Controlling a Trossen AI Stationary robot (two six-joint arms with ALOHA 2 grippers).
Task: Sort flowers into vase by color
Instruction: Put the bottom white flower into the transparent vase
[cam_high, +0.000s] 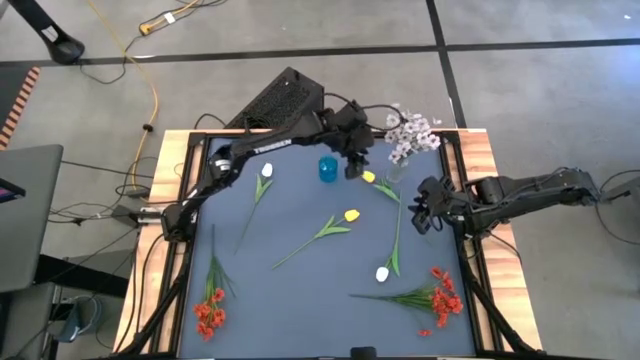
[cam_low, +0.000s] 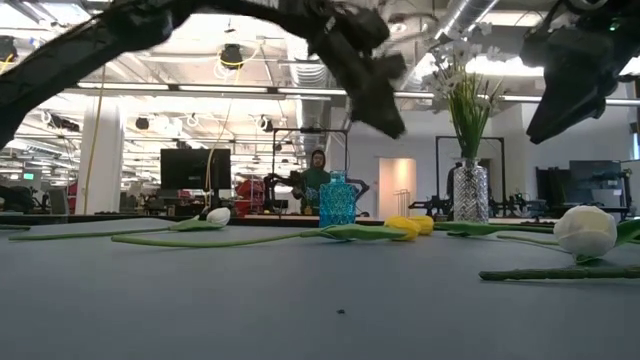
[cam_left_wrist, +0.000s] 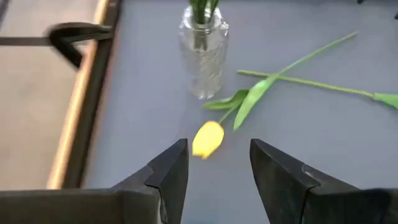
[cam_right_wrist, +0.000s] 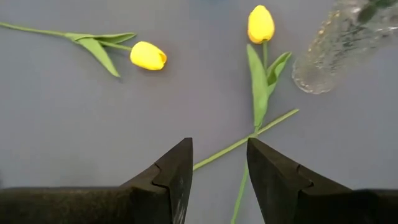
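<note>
A clear glass vase (cam_high: 396, 173) with pale lilac-white sprays (cam_high: 412, 133) stands at the table's far side, and a small blue vase (cam_high: 327, 168) stands left of it. My left gripper (cam_left_wrist: 217, 152) hangs open above a yellow tulip (cam_left_wrist: 208, 138) that lies beside the clear vase (cam_left_wrist: 204, 50). My right gripper (cam_right_wrist: 219, 149) is open over the right side, above that tulip's stem (cam_right_wrist: 242, 142). A second yellow tulip (cam_high: 351, 215) lies mid-table. White tulips (cam_high: 267, 171) (cam_high: 382, 273) and red blossom clusters (cam_high: 210, 312) (cam_high: 442, 297) lie flat on the mat.
The dark mat is bounded by a black frame (cam_high: 190, 200) and wooden edges (cam_high: 480, 150). A laptop (cam_high: 25, 215) sits off the table's left. Bare mat lies near the front centre (cam_high: 310, 310). In the low view a person (cam_low: 318, 175) shows in the room beyond.
</note>
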